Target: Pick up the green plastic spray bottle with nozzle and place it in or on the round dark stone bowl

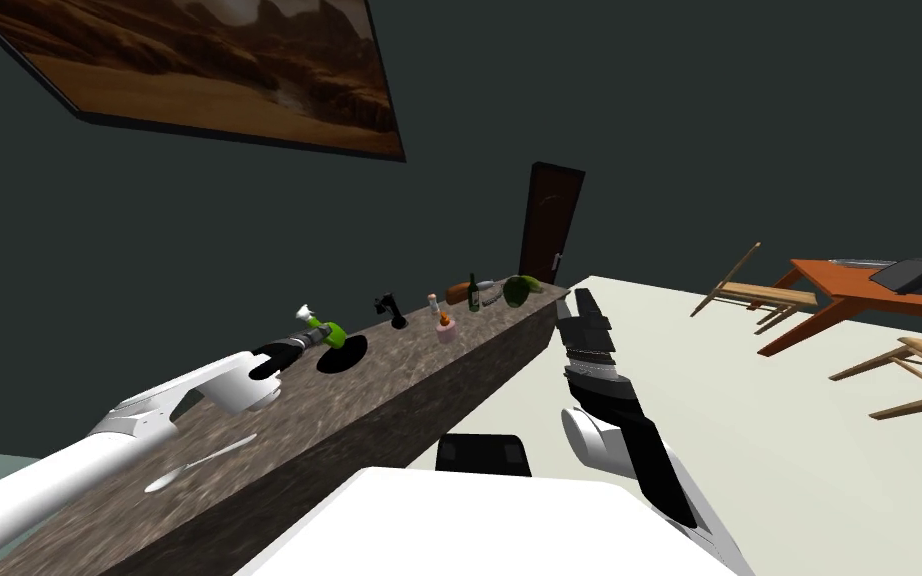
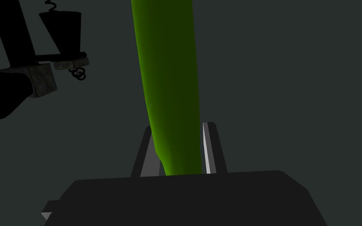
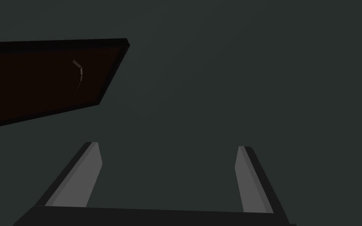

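Observation:
The green spray bottle [image 1: 327,332] with a white nozzle is held at a tilt just above the round dark bowl [image 1: 342,355] on the long stone counter [image 1: 389,390]. My left gripper [image 1: 316,338] is shut on the bottle. In the left wrist view the green body [image 2: 168,78] runs up between the two fingers [image 2: 208,147], which press its sides. My right gripper [image 3: 168,157] is open with nothing between its fingers; that arm is raised over the counter's right edge [image 1: 589,340].
Further along the counter stand a black stand-like object [image 1: 390,308], a small pink item [image 1: 445,328], a green glass bottle [image 1: 473,292] and a green rounded object [image 1: 520,290]. A white spoon [image 1: 199,464] lies near me. An orange table [image 1: 849,290] and wooden chairs stand to the right.

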